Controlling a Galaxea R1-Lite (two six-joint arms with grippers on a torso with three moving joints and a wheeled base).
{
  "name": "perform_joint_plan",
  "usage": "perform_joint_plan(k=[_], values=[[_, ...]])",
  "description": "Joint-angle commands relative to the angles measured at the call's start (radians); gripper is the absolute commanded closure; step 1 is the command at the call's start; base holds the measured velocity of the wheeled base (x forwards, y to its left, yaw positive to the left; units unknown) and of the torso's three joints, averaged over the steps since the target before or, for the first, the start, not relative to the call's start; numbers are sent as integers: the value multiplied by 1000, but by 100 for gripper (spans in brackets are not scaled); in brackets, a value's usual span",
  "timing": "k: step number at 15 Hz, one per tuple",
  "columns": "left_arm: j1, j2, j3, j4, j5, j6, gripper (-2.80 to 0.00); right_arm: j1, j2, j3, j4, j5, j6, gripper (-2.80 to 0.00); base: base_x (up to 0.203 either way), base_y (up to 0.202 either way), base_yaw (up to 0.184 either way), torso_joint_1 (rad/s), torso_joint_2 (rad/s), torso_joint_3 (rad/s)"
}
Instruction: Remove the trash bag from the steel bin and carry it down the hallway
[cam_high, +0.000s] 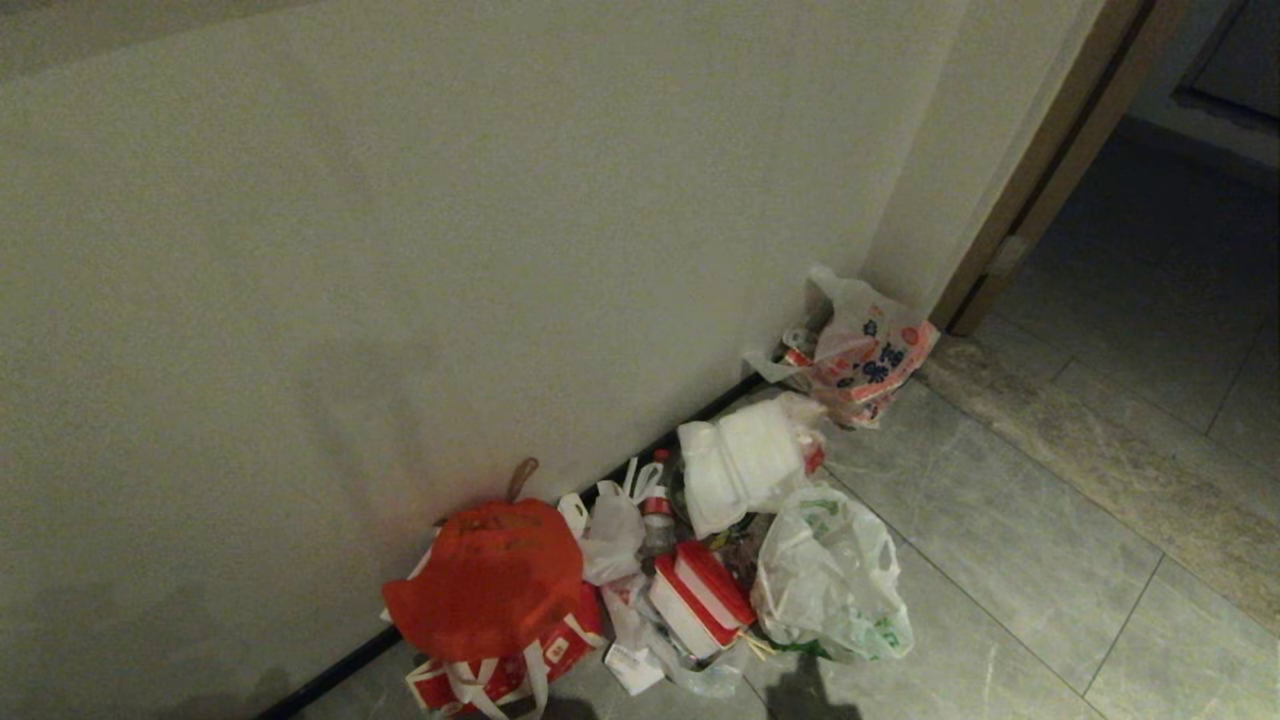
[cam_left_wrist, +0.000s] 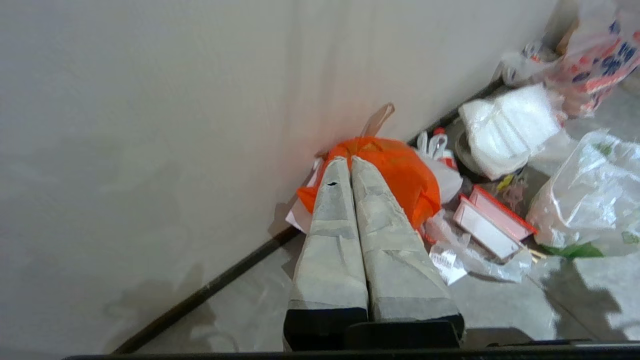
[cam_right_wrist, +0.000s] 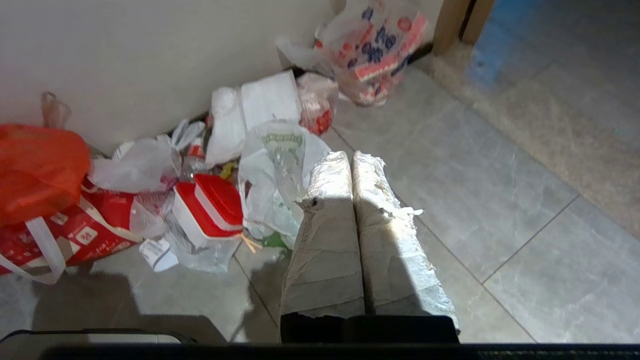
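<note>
Right wrist view shows the right gripper (cam_right_wrist: 351, 156) pressed shut and empty above the tiles, just short of the trash bag (cam_right_wrist: 275, 175); the left gripper (cam_left_wrist: 350, 161), likewise shut and empty, hangs over an orange bag (cam_left_wrist: 395, 170). Thin, crinkly, probably light and slippery, the trash bag looks best pinched at its bunched handles. Farther off, the wall (cam_high: 450, 250).

We see a plain beige wall (cam_high: 400, 250) filling the left w/ a dark baseboard (cam_high: 330, 670) along its foot. Floor (cam_high: 1000, 560) is big grey marbled tiles. Far right: a wood door frame (cam_high: 1040, 170), a stone threshold strip (cam_high: 1100, 470), dimmer room beyond. Light is warm, low.
</note>
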Motion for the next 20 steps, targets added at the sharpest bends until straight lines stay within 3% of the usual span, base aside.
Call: perform_joint_plan(k=[1,20], values=[[0,-2,0,0,0,0,0,0,2,0,-1,0,-1,0,0,0,0,5,5,203],[0,-2,0,0,0,1,0,0,2,0,1,0,-1,0,0,0,0,1,2,203]])
